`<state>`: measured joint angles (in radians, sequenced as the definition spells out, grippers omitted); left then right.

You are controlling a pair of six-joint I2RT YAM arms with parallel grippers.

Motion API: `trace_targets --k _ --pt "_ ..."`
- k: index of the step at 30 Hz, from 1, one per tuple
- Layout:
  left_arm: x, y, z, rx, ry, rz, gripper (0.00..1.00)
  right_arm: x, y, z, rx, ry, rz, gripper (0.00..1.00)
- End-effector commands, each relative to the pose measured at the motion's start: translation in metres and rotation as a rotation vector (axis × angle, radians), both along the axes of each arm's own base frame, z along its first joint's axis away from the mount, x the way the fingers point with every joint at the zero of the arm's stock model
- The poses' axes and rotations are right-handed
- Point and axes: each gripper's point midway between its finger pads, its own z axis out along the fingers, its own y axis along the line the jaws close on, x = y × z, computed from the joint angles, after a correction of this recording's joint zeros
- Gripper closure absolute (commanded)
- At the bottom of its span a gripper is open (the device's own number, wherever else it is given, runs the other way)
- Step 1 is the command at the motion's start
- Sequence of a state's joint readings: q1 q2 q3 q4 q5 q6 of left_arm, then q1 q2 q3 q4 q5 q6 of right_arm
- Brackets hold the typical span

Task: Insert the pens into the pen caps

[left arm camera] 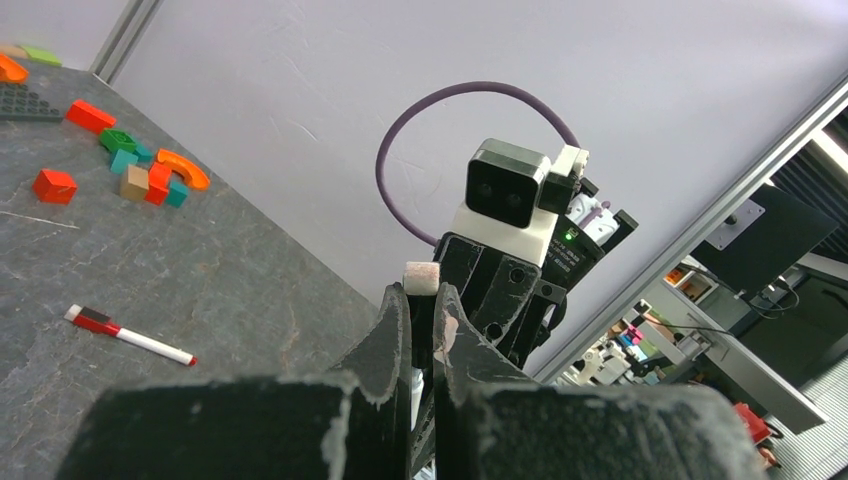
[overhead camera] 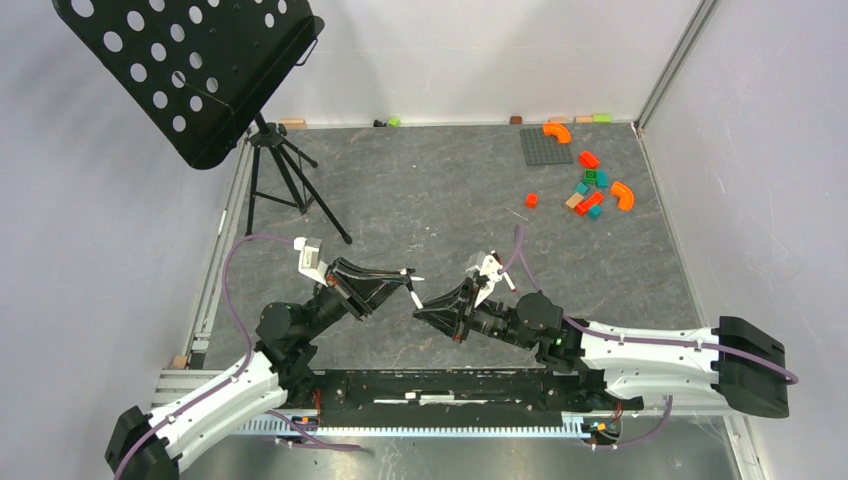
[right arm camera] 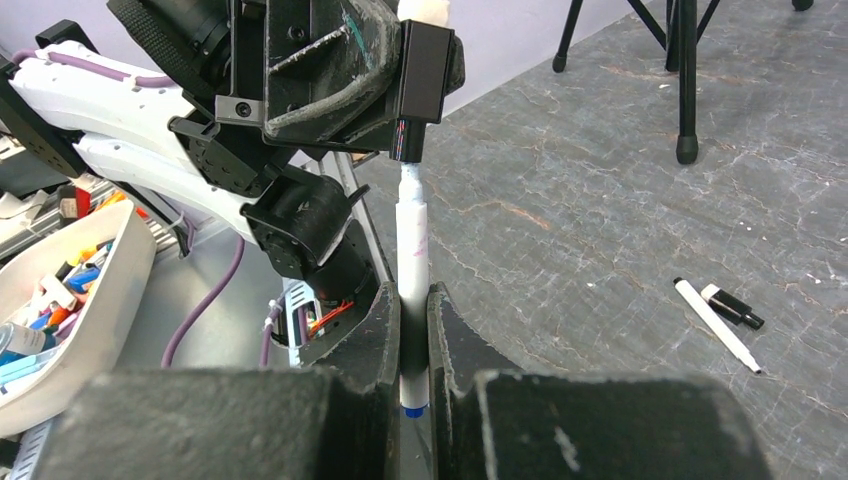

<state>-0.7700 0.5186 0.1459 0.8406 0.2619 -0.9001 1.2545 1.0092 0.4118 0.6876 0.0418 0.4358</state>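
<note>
The right claw (right arm camera: 412, 300) is clamping a thin white-barrelled pen (right arm camera: 412, 230); the left claw (left arm camera: 421, 300) is pinching a short dark cap (right arm camera: 405, 150) at its tip. Insertion seems to be starting, needing a straight, aligned push.

Pen (right arm camera: 412, 250) in right gripper (right arm camera: 412, 300), end at pen cap (right arm camera: 406, 142) in left gripper (left arm camera: 422, 300), over table's (overhead camera: 420, 200) near middle; blocks (overhead camera: 592, 190) far right.

Left arm (overhead camera: 215, 400) and right arm (overhead camera: 640, 355) share white shells, black joints, purple cables (left arm camera: 480, 86) and scuffed black fingers (left arm camera: 385, 340).

Grey marbled tabletop (overhead camera: 400, 190), plain white walls (overhead camera: 480, 50), black perforated music stand (overhead camera: 190, 70) at far left
</note>
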Motion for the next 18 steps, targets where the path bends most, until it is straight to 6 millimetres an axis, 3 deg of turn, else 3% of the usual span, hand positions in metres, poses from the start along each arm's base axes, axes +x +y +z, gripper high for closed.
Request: trace_targets --k 1,18 --pt "0.0001 -0.0004 -0.0038 0.011 0.010 0.002 0.98 0.0067 -0.0002 0.0390 0.083 -0.050 -0.036 1.00" --pt "0.0024 -0.0030 -0.0077 0.018 0.018 0.000 0.98 0.0122 -0.0003 0.0405 0.063 -0.061 -0.063 1.00"
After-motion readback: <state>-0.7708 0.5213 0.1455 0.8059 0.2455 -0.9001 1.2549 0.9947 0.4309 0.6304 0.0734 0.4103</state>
